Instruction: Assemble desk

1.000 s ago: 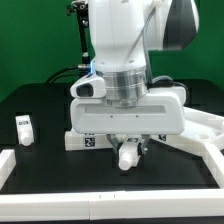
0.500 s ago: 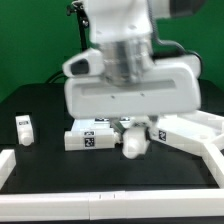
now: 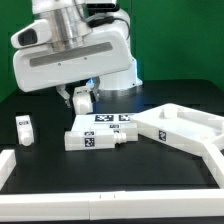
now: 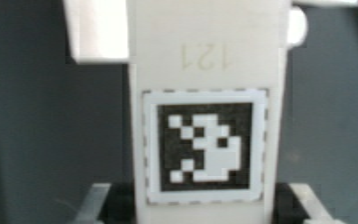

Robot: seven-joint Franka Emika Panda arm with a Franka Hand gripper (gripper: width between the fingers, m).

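arm (image 3: pixel 70 55) hangs raised toward the exterior view's left, gripper (image 3: pixel 82 93) clamped narrow around a roughly level tagged leg (image 4: pixel 202 100).

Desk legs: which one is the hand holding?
The leg gripped in the hand, at the exterior view's upper left. The small leg at far left stands alone, and the centre legs lie flat, untouched.

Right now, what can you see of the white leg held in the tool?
The leg is a white, plastic-looking rectangular block with flat faces. The face towards the wrist camera carries a black-and-white square tag and faint moulded numerals. The tool is clamped on its two opposite sides. In the exterior view the leg hangs clear of the black table, left of centre, and touches nothing else.
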